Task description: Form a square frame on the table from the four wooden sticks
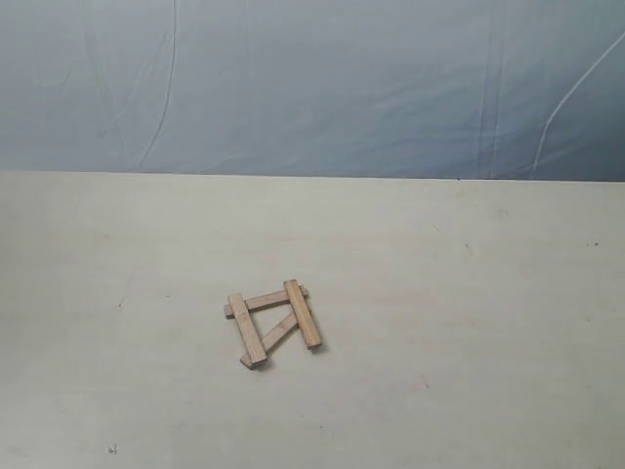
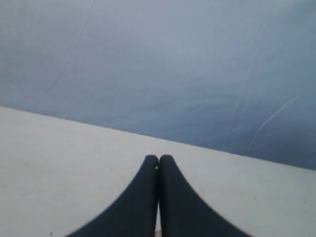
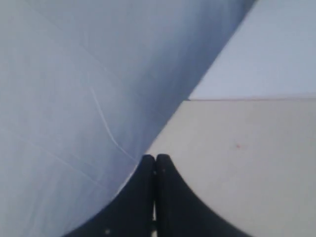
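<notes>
- The four wooden sticks (image 1: 271, 322) lie together on the tabletop (image 1: 469, 322), a little left of the middle in the exterior view. They make a skewed outline, not a clean square.
- Two sticks run nearly parallel as sides. A third crosses their far ends, and the fourth goes slanted between them.
- Any marks on the wood are too small to read.
- Bare tabletop surrounds the group on every side. The far edge, where the blue-grey cloth (image 1: 312, 88) begins, is well apart from it.
- Only the exterior view shows the sticks; the pincers appear only in the wrist views.
- The left pincer (image 2: 158, 165) has its fingers pressed together and holds nothing.
- The right pincer (image 3: 156, 163) is likewise closed and empty, near a tabletop edge by the cloth.
</notes>
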Tool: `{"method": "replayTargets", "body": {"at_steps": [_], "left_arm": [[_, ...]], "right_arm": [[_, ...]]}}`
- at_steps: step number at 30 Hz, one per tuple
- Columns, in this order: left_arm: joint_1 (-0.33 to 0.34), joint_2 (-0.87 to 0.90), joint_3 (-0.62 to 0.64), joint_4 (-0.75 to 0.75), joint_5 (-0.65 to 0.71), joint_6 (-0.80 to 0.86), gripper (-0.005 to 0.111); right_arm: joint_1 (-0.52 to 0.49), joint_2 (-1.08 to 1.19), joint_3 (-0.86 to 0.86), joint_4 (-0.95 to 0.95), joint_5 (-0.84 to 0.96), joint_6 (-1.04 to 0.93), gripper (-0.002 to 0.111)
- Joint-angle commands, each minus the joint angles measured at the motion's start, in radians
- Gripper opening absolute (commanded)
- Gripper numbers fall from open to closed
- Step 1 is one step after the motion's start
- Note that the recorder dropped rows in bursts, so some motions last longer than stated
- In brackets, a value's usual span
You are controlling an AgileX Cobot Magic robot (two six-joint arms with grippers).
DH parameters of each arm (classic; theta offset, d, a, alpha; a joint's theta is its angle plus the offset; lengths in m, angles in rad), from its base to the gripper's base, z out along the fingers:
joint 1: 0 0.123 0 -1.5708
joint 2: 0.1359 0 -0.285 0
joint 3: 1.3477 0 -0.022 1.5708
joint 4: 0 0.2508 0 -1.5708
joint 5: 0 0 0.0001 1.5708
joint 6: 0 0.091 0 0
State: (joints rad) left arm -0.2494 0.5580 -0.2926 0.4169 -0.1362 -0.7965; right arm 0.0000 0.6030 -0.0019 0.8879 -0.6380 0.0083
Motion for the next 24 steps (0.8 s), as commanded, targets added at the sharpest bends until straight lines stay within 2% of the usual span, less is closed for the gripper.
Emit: {"method": "replayTargets", "body": {"at_steps": [1,5,8,11,16,18,20,24], "left_arm": [[0.001,-0.161,0.006,-0.017,0.136,-0.011,0.000],[0.001,-0.250,0.006,-0.027,0.189,-0.011,0.000],[0.001,-0.280,0.006,-0.024,0.181,-0.011,0.000],[0.001,-0.284,0.006,-0.024,0.181,-0.011,0.000],[0.001,-0.284,0.006,-0.024,0.185,-0.008,0.000],[0.001,-0.284,0.006,-0.024,0.185,-0.008,0.000],[0.001,-0.284,0.006,-0.015,0.188,-0.004,0.000],[0.001,-0.284,0.006,0.104,0.217,0.023,0.000]], "right_arm": [[0.000,-0.077,0.002,-0.352,-0.079,0.005,-0.001],[0.000,-0.087,0.002,-0.848,-0.152,0.024,-0.001],[0.000,-0.163,0.002,-0.985,0.005,0.051,-0.001],[0.002,-0.317,0.002,-0.973,0.357,0.107,-0.001],[0.005,-0.588,0.002,-0.691,0.946,0.207,-0.001],[0.005,-0.603,0.002,-0.710,1.024,0.212,-0.001],[0.000,-0.603,0.002,-0.751,1.008,0.212,-0.001],[0.000,-0.603,0.002,-0.821,1.008,0.224,-0.001]]}}
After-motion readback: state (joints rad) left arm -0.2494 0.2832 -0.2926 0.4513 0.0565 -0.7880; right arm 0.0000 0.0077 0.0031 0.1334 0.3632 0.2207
